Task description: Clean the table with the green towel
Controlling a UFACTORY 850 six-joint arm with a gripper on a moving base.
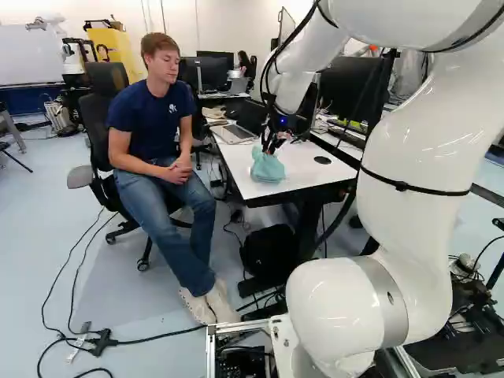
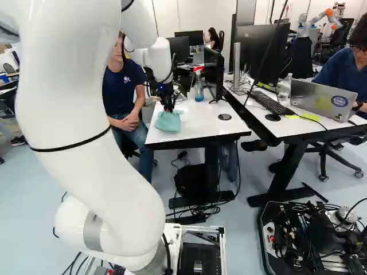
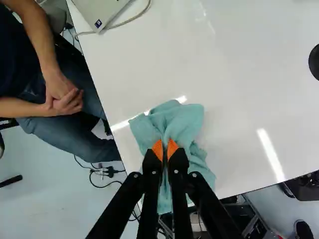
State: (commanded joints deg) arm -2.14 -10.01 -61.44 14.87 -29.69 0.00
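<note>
The fingers (image 2: 168, 106) pinch the green towel (image 3: 172, 119) on the white table (image 3: 239, 64); a spray bottle (image 2: 199, 90) stands beyond.

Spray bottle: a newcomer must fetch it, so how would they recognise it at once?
Find the white table under the robot's gripper. On it, beyond the green towel and beside the black monitor, stands the spray bottle. Its red trigger head sets it apart from both.

An open laptop (image 1: 234, 134), a spray bottle (image 2: 199, 91) beside a monitor (image 2: 214, 71) — and, on the floor (image 1: 47, 236), a black bag (image 1: 268, 249).
</note>
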